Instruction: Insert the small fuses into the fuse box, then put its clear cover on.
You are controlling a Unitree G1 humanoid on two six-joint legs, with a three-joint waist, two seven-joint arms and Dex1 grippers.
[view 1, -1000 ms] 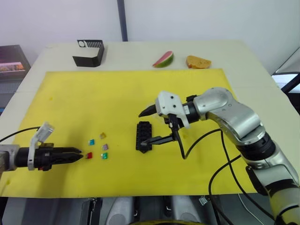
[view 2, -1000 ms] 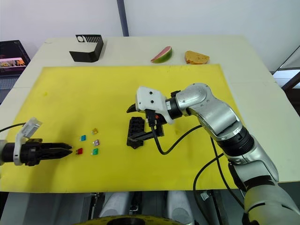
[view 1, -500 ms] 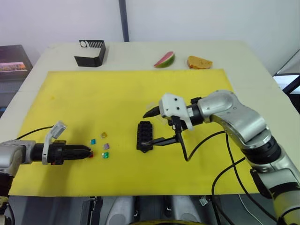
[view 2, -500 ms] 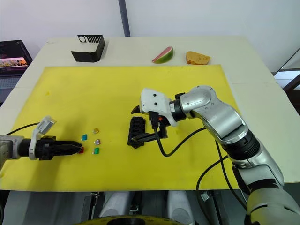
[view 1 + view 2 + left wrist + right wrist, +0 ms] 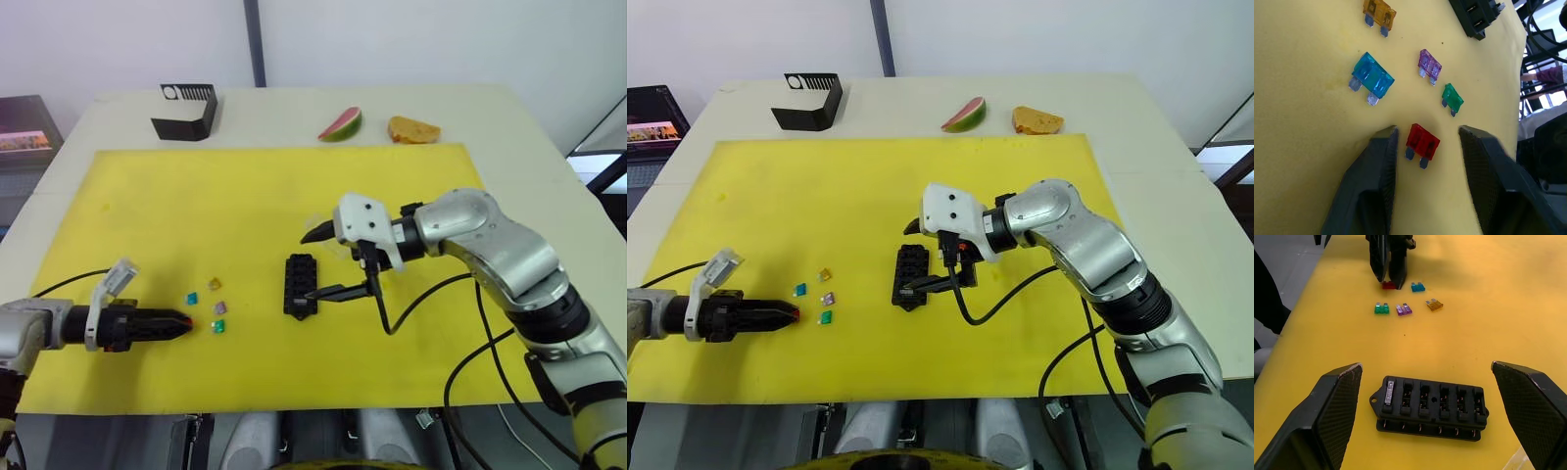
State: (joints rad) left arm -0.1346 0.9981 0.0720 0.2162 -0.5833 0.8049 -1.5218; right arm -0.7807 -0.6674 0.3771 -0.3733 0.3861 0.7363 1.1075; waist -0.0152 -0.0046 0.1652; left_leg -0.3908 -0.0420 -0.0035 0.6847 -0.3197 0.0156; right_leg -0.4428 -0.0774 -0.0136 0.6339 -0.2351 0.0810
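Note:
Several small fuses lie loose on the yellow mat [image 5: 147, 196]: blue [image 5: 1370, 76], orange [image 5: 1379, 12], purple [image 5: 1429, 64], green [image 5: 1452, 98] and red [image 5: 1422, 141]. My left gripper [image 5: 1427, 131] is open low over the mat, with the red fuse between its fingertips. The black fuse box [image 5: 299, 284] lies mid-mat with a grey fuse [image 5: 1389, 394] in one end slot. My right gripper [image 5: 320, 262] hangs wide open just above and beside the box, holding nothing. A corner of what looks like the clear cover [image 5: 1520, 461] shows beside the box.
A larger black slotted stand [image 5: 186, 110] sits at the table's far left. A watermelon slice [image 5: 341, 124] and a piece of bread [image 5: 413, 129] lie beyond the mat's far edge. A black cable [image 5: 421, 294] loops from my right wrist over the mat.
My left gripper has slid forward to the red fuse, which now sits between its fingertips. The right gripper has stayed over the fuse box.

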